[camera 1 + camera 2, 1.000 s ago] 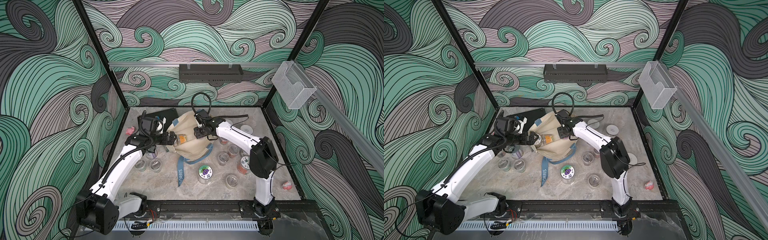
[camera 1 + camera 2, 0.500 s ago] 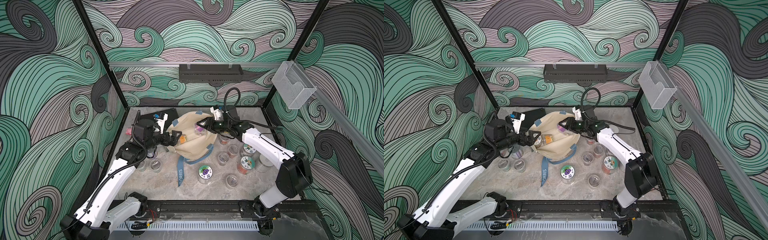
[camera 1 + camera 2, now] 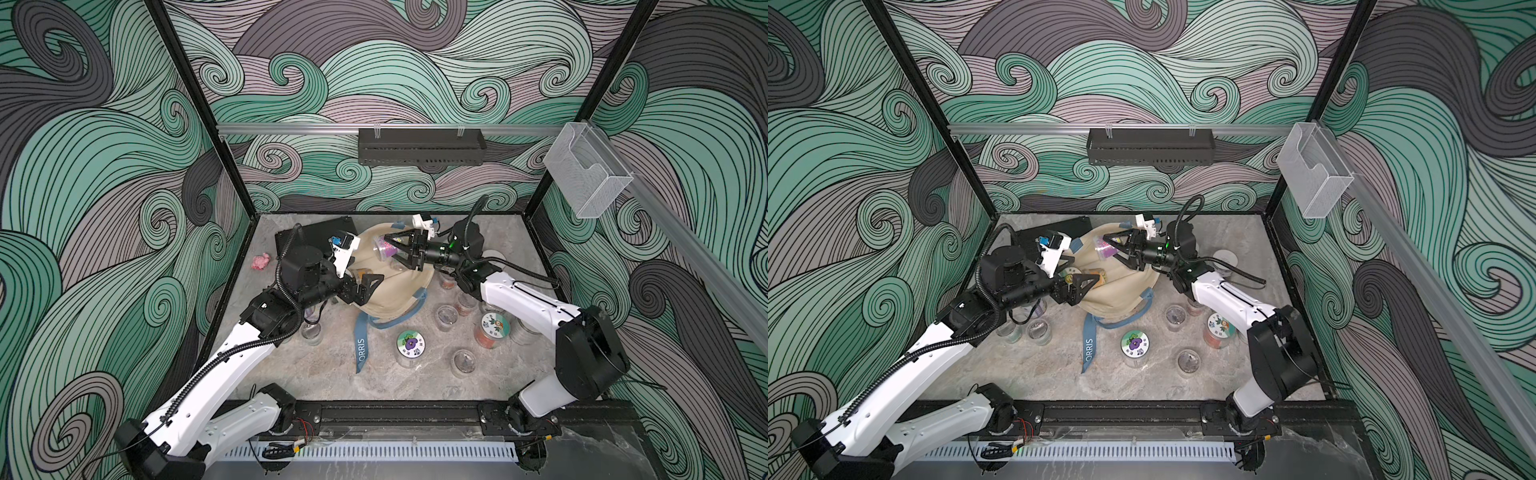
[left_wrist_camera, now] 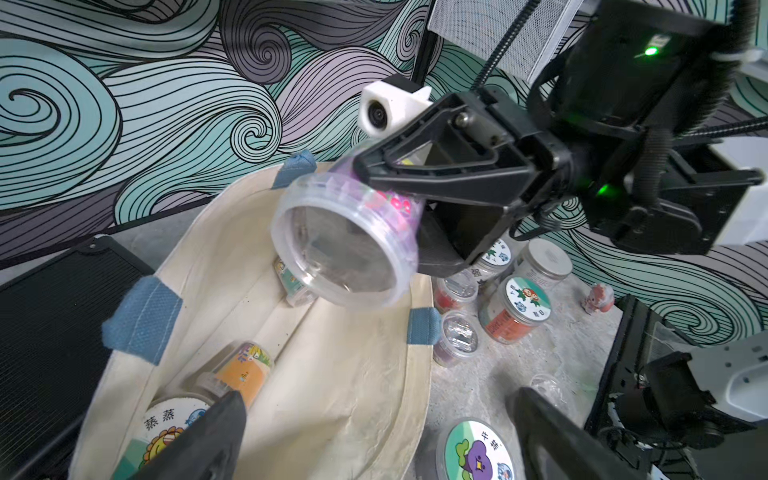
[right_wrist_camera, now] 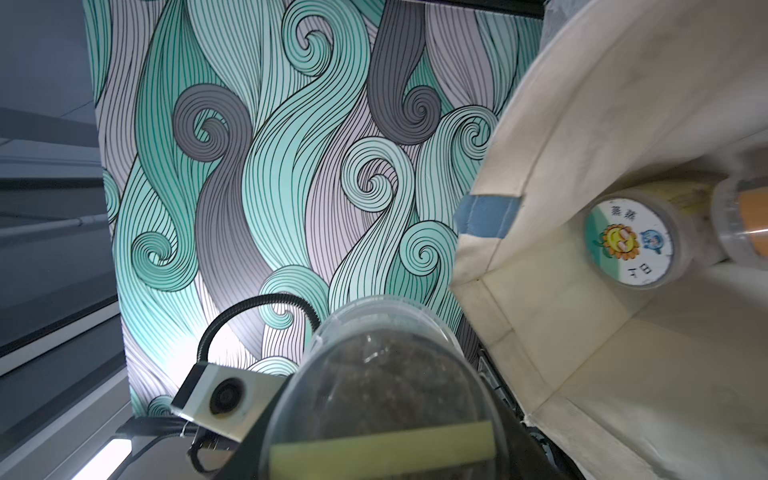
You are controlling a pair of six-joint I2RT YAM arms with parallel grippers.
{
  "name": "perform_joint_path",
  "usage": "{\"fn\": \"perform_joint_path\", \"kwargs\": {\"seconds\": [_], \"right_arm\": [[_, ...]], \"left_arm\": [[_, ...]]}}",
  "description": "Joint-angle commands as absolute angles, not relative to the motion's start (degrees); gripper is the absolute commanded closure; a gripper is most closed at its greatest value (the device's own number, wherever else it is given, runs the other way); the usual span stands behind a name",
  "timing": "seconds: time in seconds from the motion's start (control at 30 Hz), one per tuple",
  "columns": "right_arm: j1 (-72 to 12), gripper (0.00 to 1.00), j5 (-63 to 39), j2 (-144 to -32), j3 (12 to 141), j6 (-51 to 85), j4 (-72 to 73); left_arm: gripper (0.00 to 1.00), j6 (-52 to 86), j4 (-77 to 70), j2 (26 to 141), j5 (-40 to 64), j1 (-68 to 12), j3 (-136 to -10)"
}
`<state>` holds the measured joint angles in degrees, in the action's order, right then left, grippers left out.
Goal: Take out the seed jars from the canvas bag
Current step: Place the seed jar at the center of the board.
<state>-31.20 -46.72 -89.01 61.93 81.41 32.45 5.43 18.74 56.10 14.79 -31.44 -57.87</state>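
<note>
The cream canvas bag (image 3: 386, 291) (image 3: 1117, 291) lies open-mouthed at the back middle of the table. My right gripper (image 3: 388, 249) (image 3: 1109, 248) is shut on a clear seed jar (image 3: 381, 249) (image 4: 345, 249) (image 5: 382, 395) with a purple label, holding it tilted above the bag's mouth. My left gripper (image 3: 368, 286) (image 3: 1088, 287) (image 4: 374, 440) is open and hangs in the air above the bag's left side. Still in the bag lie an orange-labelled jar (image 4: 237, 374) (image 5: 744, 224), a sunflower-lidded jar (image 4: 166, 428) (image 5: 629, 243) and a third jar (image 4: 291, 284).
Several seed jars stand on the table right of the bag, among them a purple-flower lid (image 3: 410, 344) and an orange jar (image 3: 490, 330); others stand left (image 3: 311, 332). A black ribbed case (image 3: 316, 232) lies at the back left. A pink toy (image 3: 261, 262) sits by the left wall. A blue strap (image 3: 360, 345) trails forward.
The right arm's elbow has swung out to the right, and its gripper has come up from inside the bag with the purple-labelled jar. The left arm has risen a little, staying near the rim.
</note>
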Motion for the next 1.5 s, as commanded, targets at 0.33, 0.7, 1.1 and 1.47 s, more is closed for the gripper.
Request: {"fn": "perform_joint_path", "kwargs": {"seconds": [0.33, 0.7, 1.1, 1.47], "right_arm": [[-36.0, 0.48, -48.6, -83.3, 61.0, 86.0, 39.9], [-37.3, 0.48, -48.4, -84.2, 60.6, 85.5, 39.8], [-38.5, 0.48, -48.5, -85.0, 60.7, 84.9, 39.2], [-38.8, 0.48, -48.3, -85.8, 60.4, 84.7, 39.2]], "left_arm": [[0.02, 7.4, 7.9, 55.1, 17.9, -31.8, -55.5], [0.04, 9.0, 2.7, 53.0, 20.0, -31.6, -53.6], [0.09, 9.5, 0.4, 52.6, 21.2, -31.6, -53.8], [0.17, 9.9, 1.3, 52.7, 21.9, -31.6, -54.6]]}}
